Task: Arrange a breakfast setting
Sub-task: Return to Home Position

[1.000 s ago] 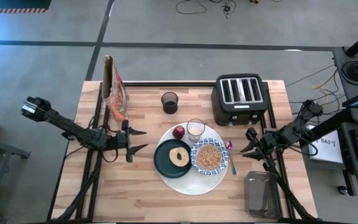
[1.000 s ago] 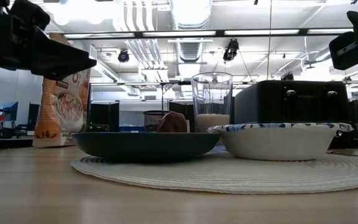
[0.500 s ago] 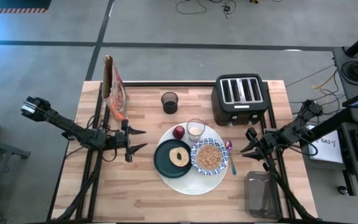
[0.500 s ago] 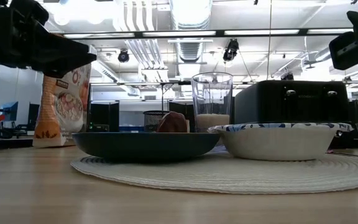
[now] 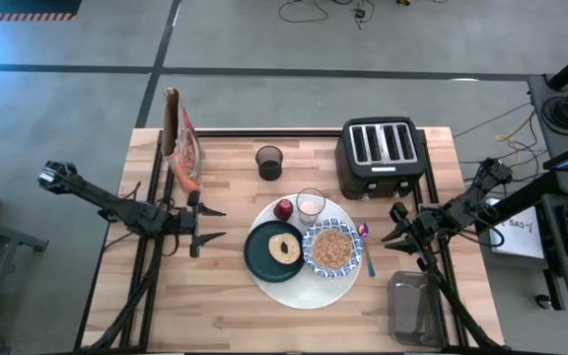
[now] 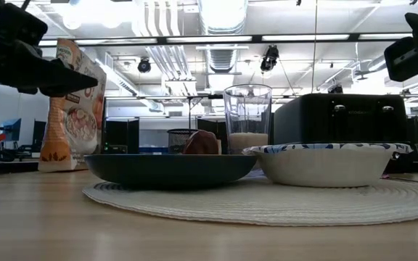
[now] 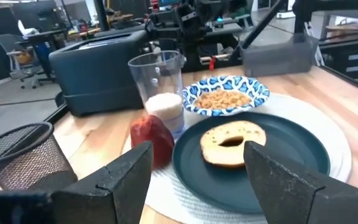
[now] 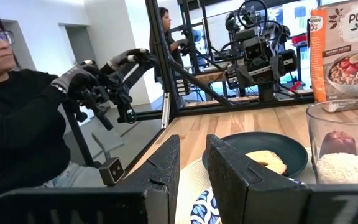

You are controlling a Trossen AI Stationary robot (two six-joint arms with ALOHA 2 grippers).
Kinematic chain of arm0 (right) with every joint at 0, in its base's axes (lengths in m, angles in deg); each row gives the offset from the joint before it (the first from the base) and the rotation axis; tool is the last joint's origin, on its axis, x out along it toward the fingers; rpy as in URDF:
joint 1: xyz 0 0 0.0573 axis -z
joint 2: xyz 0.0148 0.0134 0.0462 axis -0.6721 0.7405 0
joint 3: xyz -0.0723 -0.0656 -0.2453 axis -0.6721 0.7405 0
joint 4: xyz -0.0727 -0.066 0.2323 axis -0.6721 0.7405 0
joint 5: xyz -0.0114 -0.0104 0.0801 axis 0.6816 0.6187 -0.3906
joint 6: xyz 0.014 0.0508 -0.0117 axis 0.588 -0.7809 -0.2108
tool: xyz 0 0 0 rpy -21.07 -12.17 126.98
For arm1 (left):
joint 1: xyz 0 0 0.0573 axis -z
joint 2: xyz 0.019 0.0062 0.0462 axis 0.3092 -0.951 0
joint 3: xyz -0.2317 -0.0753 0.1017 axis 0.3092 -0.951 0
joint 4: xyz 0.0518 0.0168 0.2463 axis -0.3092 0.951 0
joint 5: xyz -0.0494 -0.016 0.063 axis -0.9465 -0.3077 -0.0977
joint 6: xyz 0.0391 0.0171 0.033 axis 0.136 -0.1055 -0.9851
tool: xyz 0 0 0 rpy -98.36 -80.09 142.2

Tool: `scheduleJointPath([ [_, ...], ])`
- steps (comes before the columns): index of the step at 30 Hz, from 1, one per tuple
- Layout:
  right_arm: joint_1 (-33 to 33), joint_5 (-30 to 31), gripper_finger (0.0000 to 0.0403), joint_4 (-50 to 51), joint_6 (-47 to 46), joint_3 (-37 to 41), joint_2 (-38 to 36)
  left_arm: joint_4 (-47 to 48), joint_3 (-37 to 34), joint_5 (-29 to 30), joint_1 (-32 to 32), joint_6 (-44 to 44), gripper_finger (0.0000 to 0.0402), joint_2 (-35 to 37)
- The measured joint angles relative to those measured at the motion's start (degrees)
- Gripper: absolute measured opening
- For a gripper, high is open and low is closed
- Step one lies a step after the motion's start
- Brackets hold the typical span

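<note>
Wooden tabletop (image 5: pixel 225 306) from above: mat (image 5: pixel 299 296) central, bearing plate (image 5: pixel 261 258) with bagel (image 5: pixel 285 247), bowl (image 5: pixel 332 248), glass (image 5: pixel 311 204), apple (image 5: pixel 283 209); spoon (image 5: pixel 367 251) at the mat's right rim. Left gripper (image 5: pixel 220 223) wide and empty toward the left edge; right gripper (image 5: pixel 387 225) narrowly parted, empty, toward the right edge. At tabletop height: both raised above the dishes. Past the left fingers (image 7: pixel 123 180): mesh cup (image 7: pixel 20 158) close. Past the right fingers (image 8: pixel 229 174): glass ahead. Likely hazard: low swing clipping spoon, cup or cereal box (image 5: pixel 177 138).

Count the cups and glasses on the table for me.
2. A clear glass stands at the white mat's far edge, beside the red apple; a dark mesh cup stands on bare wood left of the black toaster. None seems hidden.
</note>
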Motion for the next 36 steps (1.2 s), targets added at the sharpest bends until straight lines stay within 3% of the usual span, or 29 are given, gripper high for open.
scheduleJointPath([
  [10, 0.0, 0.0, 0.0068, 0.0, 0.0, 0.0, 0.0, 13.4, 0.0, 0.0, 0.0, -0.1, 0.0236, 13.1],
  [26, 0.0, 0.0, 0.0068, 0.0, 0.0, 0.0, 0.0, 13.6, 0.1, 0.2, 0.0, 0.0, 0.0236, 24.4],
  [36, 0.0, 0.0, 0.0068, 0.0, 0.0, 0.0, 0.0, 12.9, 0.1, 0.3, 0.0, 0.0, 0.0236, 25.6],
])
